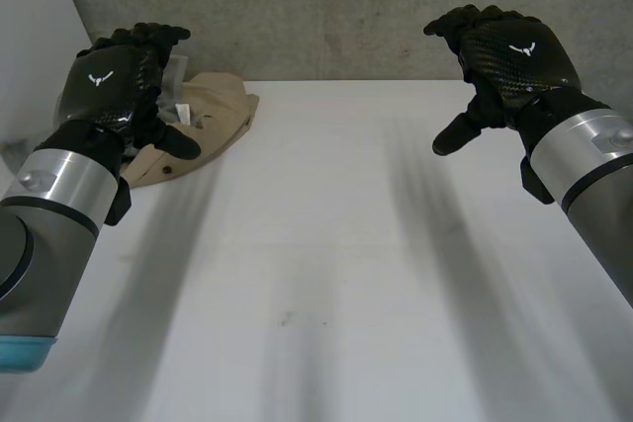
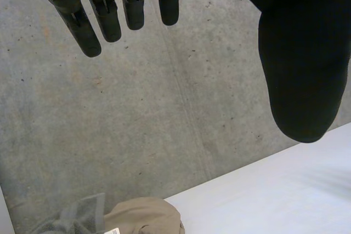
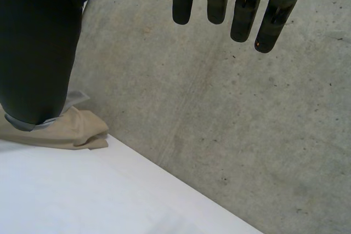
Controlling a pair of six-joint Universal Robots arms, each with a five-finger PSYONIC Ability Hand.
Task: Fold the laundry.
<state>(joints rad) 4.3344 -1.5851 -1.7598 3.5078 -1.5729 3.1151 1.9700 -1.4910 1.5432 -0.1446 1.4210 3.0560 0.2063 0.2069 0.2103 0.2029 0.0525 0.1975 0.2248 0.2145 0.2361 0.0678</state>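
head view gives you the white table (image 1: pixel 346 274) first, bare across its middle and front, running back to a grey concrete wall (image 1: pixel 346 7). both arms are lifted over it and well apart. your left hand (image 1: pixel 114 81) hangs above the far left corner; in the left wrist view its fingers (image 2: pixel 107 20) are straight and spread from the thumb, holding nothing. your right hand (image 1: pixel 504 46) is up at the far right, and its own wrist view shows the same: fingers (image 3: pixel 216 4) straight, thumb wide, nothing in them.

the laundry is a beige garment (image 1: pixel 223 106), a crumpled heap in that far left corner, close to the wall and partly hidden behind your left hand. a scrap of grey cloth (image 2: pixel 77 215) lies against it, and a small white tag (image 2: pixel 112 231) shows on the beige.

i judge the garment soft, light and limp: it should sag and bunch if you lift it by the middle. better to pinch an outer edge or corner on the open side of the heap, drag it toward the bare middle, then find a second corner for the other hand. which edge is hem or waist, i cannot tell.
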